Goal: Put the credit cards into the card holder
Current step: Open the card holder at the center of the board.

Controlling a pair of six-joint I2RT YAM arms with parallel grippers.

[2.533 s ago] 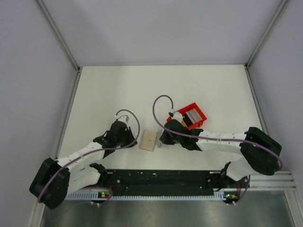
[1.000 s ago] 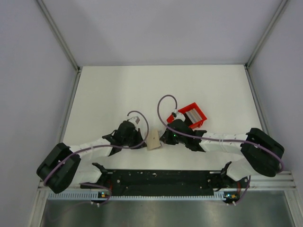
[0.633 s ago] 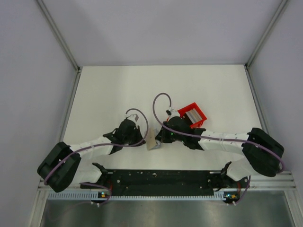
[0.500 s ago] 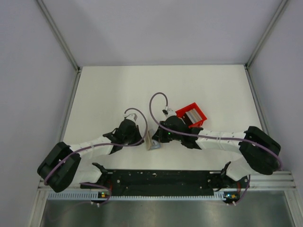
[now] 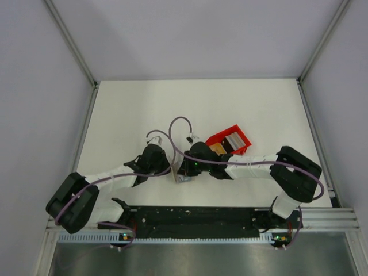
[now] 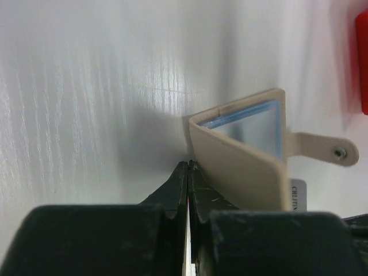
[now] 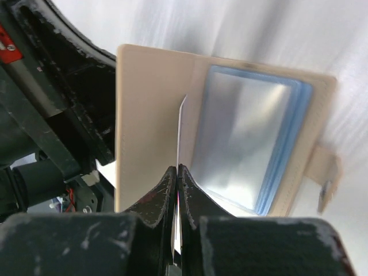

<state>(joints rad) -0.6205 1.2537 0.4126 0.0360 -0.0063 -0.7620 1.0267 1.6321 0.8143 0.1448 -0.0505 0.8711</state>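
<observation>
The beige card holder (image 5: 179, 173) sits between my two grippers, its cover raised in a V. The left wrist view shows its outer cover (image 6: 241, 172), a pale blue inner pocket and a snap strap (image 6: 328, 150). My left gripper (image 6: 188, 164) (image 5: 170, 169) is shut at the near edge of that cover. My right gripper (image 7: 177, 168) (image 5: 184, 168) is shut on a thin white credit card (image 7: 179, 129), seen edge-on and pointing into the open card holder (image 7: 152, 115) beside the silvery-blue pocket (image 7: 247, 144). More credit cards (image 5: 229, 142) lie in the red tray.
The red open-topped tray (image 5: 230, 128) stands just right of the right gripper; its edge shows in the left wrist view (image 6: 362, 63). A white printed card corner (image 6: 297, 192) pokes out under the card holder. White walls enclose the table.
The card holder lay flat and closed; now its cover is raised. The left gripper closed in on its left edge. The right gripper moved left from the tray, over the card holder.
</observation>
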